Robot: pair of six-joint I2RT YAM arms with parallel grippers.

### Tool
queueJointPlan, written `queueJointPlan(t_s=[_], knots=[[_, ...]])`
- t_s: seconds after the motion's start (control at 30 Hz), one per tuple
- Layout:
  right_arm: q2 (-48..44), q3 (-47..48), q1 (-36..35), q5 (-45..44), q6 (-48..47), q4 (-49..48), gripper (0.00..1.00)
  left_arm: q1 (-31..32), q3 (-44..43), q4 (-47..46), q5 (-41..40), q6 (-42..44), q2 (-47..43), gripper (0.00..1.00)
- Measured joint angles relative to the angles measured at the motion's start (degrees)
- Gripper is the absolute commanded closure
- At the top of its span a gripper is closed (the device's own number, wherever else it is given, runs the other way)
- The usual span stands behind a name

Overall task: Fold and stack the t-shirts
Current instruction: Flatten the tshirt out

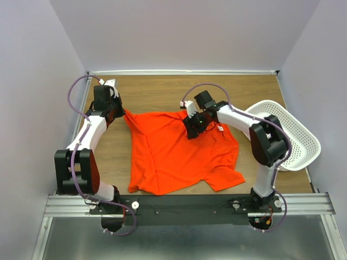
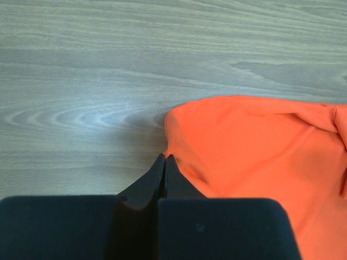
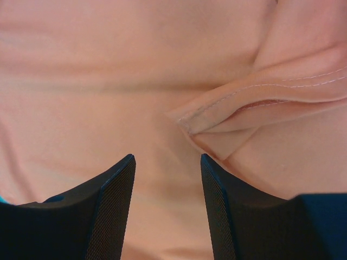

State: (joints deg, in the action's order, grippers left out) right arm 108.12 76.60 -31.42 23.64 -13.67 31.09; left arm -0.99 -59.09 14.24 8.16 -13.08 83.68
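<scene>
orange t-shirt (image 1: 179, 154) pinched by left fingers (image 2: 153, 181), its hem before parted right fingers (image 3: 111, 187)

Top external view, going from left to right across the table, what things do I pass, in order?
Left fingers → orange t-shirt → white perforated basket.
</scene>
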Motion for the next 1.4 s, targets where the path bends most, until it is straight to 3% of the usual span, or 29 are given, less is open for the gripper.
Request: queueJointPlan(t_s=[0.6, 1.4], knots=[[7.65, 5.22, 0.0, -1.4, 3.85, -0.11, 0.44, 0.22, 0.0, 0.0, 0.02, 0.02, 0.0, 1.0], [8.83, 8.11, 0.0, 1.2, 4.66, -0.07, 0.52, 0.26, 0.0, 0.0, 0.0, 0.02, 0.0, 1.0]])
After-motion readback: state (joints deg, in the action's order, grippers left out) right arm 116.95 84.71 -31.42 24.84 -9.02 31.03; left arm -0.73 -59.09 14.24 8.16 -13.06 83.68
